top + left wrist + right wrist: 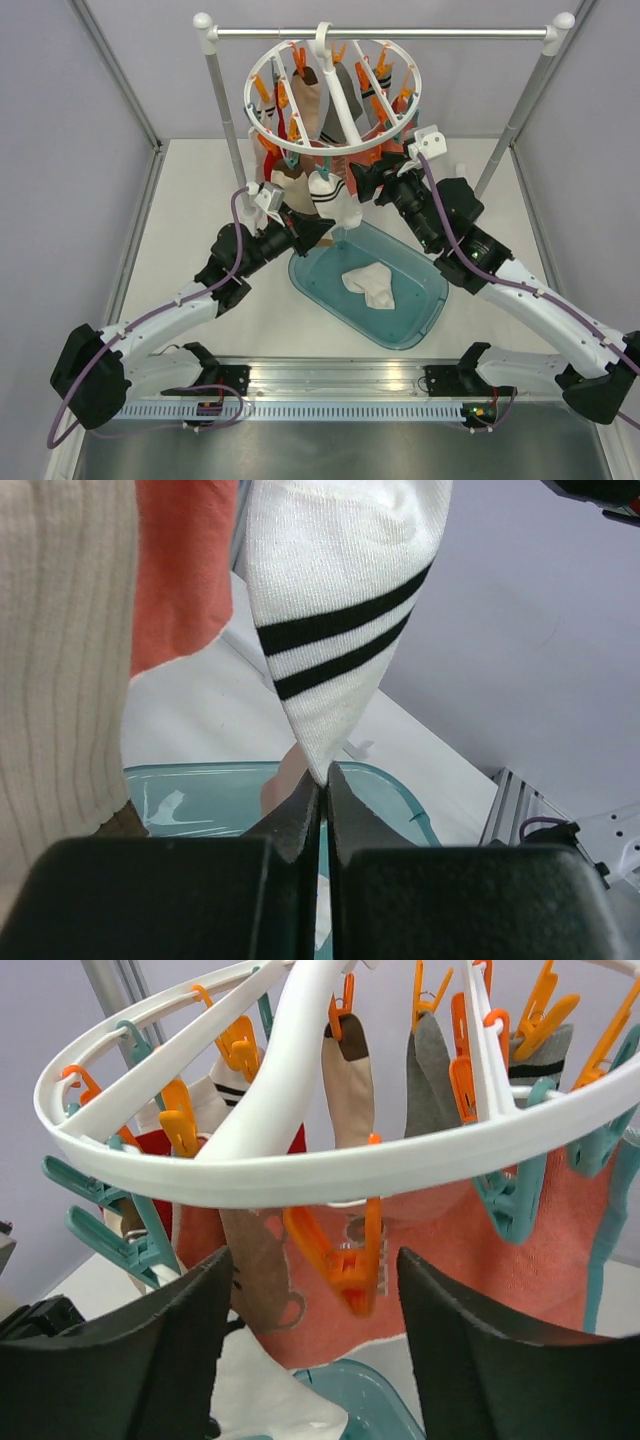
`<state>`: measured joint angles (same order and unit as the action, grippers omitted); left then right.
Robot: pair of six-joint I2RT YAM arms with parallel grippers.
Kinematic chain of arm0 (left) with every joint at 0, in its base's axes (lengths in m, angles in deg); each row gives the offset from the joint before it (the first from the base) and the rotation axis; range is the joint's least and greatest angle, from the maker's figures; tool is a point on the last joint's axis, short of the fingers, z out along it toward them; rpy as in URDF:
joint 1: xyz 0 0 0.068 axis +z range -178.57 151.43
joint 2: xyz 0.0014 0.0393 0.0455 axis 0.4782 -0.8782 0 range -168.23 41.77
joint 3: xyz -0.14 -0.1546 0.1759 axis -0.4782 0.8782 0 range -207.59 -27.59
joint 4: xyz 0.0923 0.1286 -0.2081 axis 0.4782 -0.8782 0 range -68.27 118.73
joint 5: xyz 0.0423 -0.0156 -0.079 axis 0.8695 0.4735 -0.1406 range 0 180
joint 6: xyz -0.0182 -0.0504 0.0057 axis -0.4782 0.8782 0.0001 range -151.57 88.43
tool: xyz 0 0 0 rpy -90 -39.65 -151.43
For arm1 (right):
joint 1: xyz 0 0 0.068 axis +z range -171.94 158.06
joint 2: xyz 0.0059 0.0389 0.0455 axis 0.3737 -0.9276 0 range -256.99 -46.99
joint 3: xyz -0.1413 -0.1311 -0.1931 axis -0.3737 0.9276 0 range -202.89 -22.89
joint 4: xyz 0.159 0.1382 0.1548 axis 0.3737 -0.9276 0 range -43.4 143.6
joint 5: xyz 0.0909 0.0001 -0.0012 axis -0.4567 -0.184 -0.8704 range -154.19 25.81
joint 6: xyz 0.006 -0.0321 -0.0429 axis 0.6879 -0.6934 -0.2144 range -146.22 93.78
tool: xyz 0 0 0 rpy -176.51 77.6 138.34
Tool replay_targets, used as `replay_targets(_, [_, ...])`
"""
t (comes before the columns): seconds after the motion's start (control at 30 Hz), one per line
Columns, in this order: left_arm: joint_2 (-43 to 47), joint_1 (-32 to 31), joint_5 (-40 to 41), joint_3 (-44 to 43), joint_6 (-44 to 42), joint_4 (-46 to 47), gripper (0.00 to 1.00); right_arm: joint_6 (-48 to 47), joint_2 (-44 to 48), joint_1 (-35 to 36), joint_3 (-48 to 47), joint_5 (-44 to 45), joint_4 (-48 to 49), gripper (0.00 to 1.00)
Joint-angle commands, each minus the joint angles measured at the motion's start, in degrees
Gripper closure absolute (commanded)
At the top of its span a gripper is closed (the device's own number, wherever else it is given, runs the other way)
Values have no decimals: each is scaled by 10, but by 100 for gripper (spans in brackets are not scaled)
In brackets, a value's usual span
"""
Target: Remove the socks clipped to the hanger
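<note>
White sock point(340, 600), seemingly black stripes; white hanger point(330, 1175), orange clips point(345, 1265).

Top view looks down, left wrist close on striped sock point(340, 600), right wrist under hanger point(300, 1175), both visible overhead

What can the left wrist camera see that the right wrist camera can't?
Only the left wrist view shows the left pincer shut on the tip of a white sock with two black stripes. Only the right wrist view shows the white round plastic hanger and the right pincer open either side of an orange clothespin clip. Both show the coral cloth and the clear teal plastic tub.
</note>
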<state>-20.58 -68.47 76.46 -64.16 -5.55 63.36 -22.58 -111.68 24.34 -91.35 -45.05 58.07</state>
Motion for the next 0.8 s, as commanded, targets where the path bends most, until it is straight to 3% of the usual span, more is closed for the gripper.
replay_targets(0.0, [6,-14,16,-7,-23,2,98,19,37,2,11,-12,-17,27])
replay_targets(0.07, [10,-16,19,-5,-22,-5,98,22,54,2,24,-20,-24,24])
replay_targets(0.33, [21,-19,28,-3,-24,-24,98,-4,65,2,61,-189,-2,23])
replay_targets(0.77, [22,-22,28,-10,-26,-36,98,-22,-34,3,3,-190,85,20])
